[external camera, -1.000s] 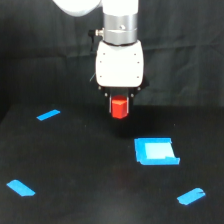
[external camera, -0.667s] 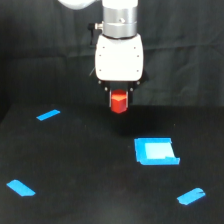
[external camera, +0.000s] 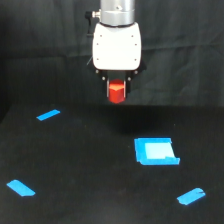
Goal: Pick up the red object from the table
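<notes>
In the exterior view, the gripper (external camera: 116,93) is hanging from the white wrist housing (external camera: 116,46) of the arm, and its short dark fingers are clamping the red object (external camera: 116,93) between them, one finger on each side of it. The red-orange block is sitting clear of the table (external camera: 90,170), well above the black surface and showing against the black cloth backdrop (external camera: 40,50) behind it, so the pick is looking essentially done.

Below and toward the exterior view's right, the flat blue square piece (external camera: 155,151) is lying on the table, apart from everything else. Three blue tape strips are marking the surface: one at the view's left (external camera: 48,115), one in the near left corner (external camera: 21,188), one in the near right corner (external camera: 191,196).

The main risk now is the block slipping. It is stubby and faceted, and nearly all of it is showing between the fingers, but how they are meeting its sides is hard to judge; if they are pressing on edges rather than flats, a sudden move of the arm could be twisting it loose. Dropped from there, it could be bouncing or rolling across the hard black surface, perhaps out of reach
</notes>
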Controlling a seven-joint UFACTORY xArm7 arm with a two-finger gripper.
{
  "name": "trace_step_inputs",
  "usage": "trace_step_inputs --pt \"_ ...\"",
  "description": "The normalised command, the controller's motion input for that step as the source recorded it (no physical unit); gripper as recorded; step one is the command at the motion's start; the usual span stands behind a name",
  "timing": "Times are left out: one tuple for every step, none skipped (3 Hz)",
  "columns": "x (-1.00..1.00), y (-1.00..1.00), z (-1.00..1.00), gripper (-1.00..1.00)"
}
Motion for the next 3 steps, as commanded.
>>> trace_step_inputs --pt "-0.22 -0.25 0.52 -0.97" --pt "-0.27 -0.22 0.52 -0.99" --pt "-0.22 -0.17 0.24 -0.99"
